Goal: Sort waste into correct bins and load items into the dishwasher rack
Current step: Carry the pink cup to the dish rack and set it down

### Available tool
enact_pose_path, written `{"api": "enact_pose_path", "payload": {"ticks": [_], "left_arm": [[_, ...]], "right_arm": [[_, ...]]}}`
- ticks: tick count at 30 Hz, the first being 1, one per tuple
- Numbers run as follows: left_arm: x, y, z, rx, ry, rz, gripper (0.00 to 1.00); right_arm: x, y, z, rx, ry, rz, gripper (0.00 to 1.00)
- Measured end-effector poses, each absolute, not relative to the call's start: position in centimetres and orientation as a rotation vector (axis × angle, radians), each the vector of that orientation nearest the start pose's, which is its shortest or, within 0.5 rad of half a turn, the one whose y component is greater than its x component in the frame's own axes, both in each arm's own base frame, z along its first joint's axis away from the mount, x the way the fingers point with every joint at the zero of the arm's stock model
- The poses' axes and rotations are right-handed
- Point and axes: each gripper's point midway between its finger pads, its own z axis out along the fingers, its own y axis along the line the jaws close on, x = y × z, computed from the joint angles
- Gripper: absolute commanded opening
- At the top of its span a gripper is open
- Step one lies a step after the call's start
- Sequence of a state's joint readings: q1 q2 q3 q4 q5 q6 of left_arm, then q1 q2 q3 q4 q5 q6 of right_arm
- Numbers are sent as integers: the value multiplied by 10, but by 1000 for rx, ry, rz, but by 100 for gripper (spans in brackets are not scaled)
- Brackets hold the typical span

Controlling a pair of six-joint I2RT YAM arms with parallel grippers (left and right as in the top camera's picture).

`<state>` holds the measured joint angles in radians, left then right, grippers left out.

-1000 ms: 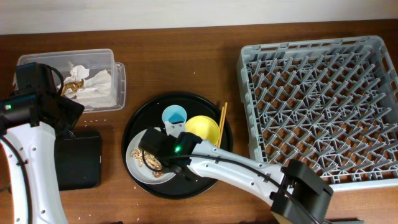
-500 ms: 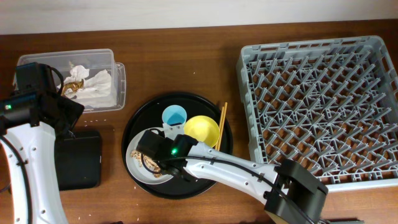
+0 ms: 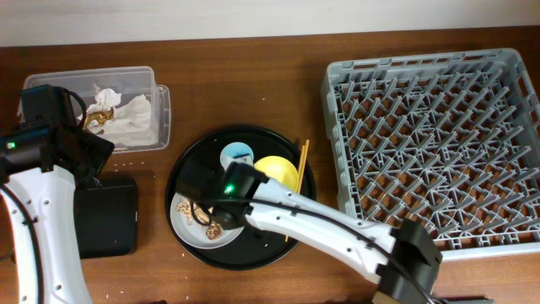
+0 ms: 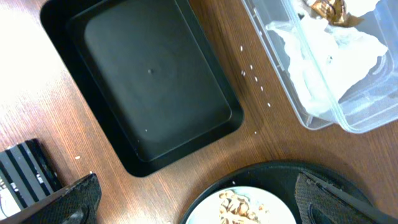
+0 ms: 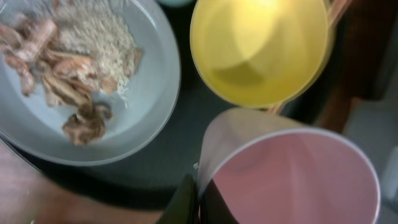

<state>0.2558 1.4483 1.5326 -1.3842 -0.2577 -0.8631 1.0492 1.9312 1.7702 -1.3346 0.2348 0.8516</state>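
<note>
**Asker:** What lies at your far left?

**Robot:** At ten o'clock on the tabletop (image 3: pixel 253 76) sits the clear tub (image 3: pixel 160 114). It holds crumpled napkins (image 3: pixel 131 114) and a gold-brown wrapper (image 3: pixel 101 118). Below it, at eight o'clock, lies the black tray (image 3: pixel 110 219).

**Asker:** And your left claw?

**Robot:** My left claw (image 4: pixel 196 196) hangs released, its fingers (image 4: pixel 71 199) spread wide. It is above the edge of the black tray.

**Asker:** What is on that round tray?

**Robot:** The plate (image 3: pixel 187 230) is at seven o'clock, with food scraps (image 3: pixel 211 226) heaped on it. The blue cup (image 3: pixel 237 155) stands at twelve and the yellow bowl (image 3: pixel 278 171) at two. The chopsticks (image 3: pixel 302 156) run along the three o'clock edge, just beside the bowl.

**Asker:** Your right claw?

**Robot:** My right claw (image 5: pixel 199 202) is clenched on the rim of the pink cup (image 5: pixel 292 180). In my wrist view the cup sits at five o'clock from the yellow bowl, over the round tray. From overhead my arm hides it. I cannot tell whether its base touches the tray.

**Asker:** And farthest right?

**Robot:** The rack (image 3: pixel 430 143) sits at three o'clock, well apart from my claws.
</note>
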Motion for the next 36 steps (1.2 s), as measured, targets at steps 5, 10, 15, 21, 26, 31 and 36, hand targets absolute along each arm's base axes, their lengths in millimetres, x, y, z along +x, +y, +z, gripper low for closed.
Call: {"api": "enact_pose_path", "payload": {"ticks": [5,10,15,21,26,31,36], "left_arm": [[271,116,225,-1526,2343,231,99],[271,116,225,-1526,2343,231,99],[271,116,225,-1526,2343,231,99],[271,116,225,-1526,2343,231,99],[271,116,225,-1526,2343,231,99],[271,116,225,-1526,2343,231,99],[271,116,225,-1526,2343,231,99]], "right_arm": [[280,261,218,-105,2818,-61,4],[345,97,299,303,2660,39,4],[355,8,301,317,2677,518,4],[352,6,257,125,2497,1214,4],[361,5,200,170,2283,1512,4],[363,-17,165,363,2235,1636,4],[357,-26,156,474,2249,1678,4]]}}
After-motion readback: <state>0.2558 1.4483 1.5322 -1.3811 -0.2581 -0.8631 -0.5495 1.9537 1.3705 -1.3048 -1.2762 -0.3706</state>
